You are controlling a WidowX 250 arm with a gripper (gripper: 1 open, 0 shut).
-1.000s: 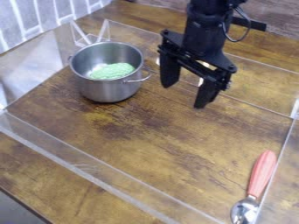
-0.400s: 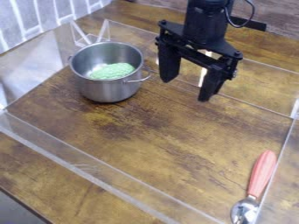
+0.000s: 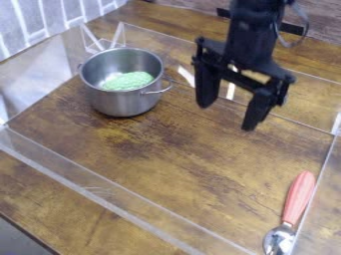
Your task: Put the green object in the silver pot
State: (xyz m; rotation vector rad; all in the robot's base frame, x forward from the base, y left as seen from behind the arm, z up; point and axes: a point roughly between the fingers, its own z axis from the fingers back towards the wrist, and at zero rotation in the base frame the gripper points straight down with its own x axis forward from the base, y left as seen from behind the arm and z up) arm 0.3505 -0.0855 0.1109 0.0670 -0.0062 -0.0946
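Observation:
The silver pot (image 3: 123,84) stands at the back left of the wooden table, shiny, with short side handles. Inside it lies the green object (image 3: 128,80), a pale-green lumpy piece on the pot's bottom. My gripper (image 3: 232,106) hangs to the right of the pot, well apart from it, above the table's middle. Its two black fingers (image 3: 253,113) point down and stand wide apart with nothing between them, so it is open.
A metal spoon with a red handle (image 3: 296,205) lies near the front right corner. A low clear plastic wall (image 3: 94,179) fences the work area along the front, left and back. Bare wood shows between the pot and the spoon.
The gripper has moved to the right and slightly toward the front, away from the pot. It stayed open. The pot and the green object have not moved.

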